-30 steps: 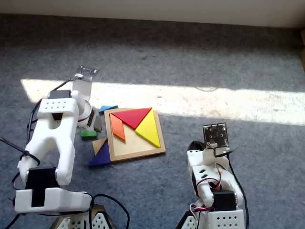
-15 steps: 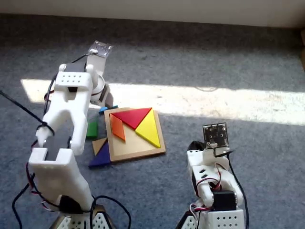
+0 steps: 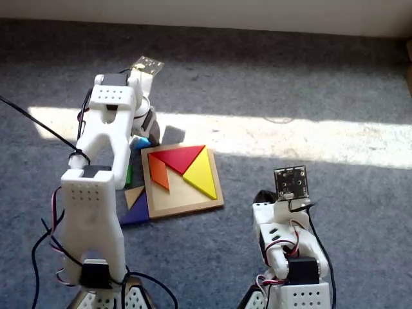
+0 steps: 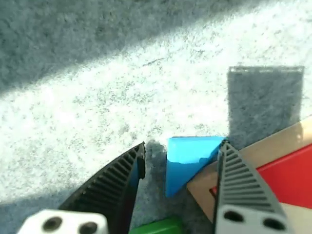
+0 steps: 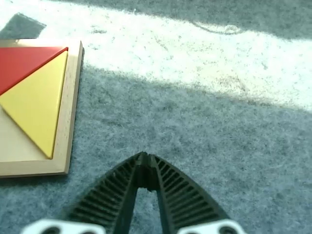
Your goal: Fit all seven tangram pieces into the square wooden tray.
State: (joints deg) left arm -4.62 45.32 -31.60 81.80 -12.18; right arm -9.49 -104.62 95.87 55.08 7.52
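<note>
Swung to upper left, straddling blue piece [image 4: 187,163] with left gripper [image 4: 183,145] fingers apart (right gripper [image 5: 146,158] pinched together); grab looks next.

grey carpet [image 3: 302,71], sunlit band [image 3: 290,138] across

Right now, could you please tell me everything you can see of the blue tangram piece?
The blue piece is flat and bright blue, apparently painted wood, and looks triangular where visible. It lies face up on the grey carpet, outside the wooden tray and right by its corner; whether they touch cannot be judged. It sits between the open fingers of the left gripper, one finger covering its corner in the left wrist view. A green piece lies close by.
</note>
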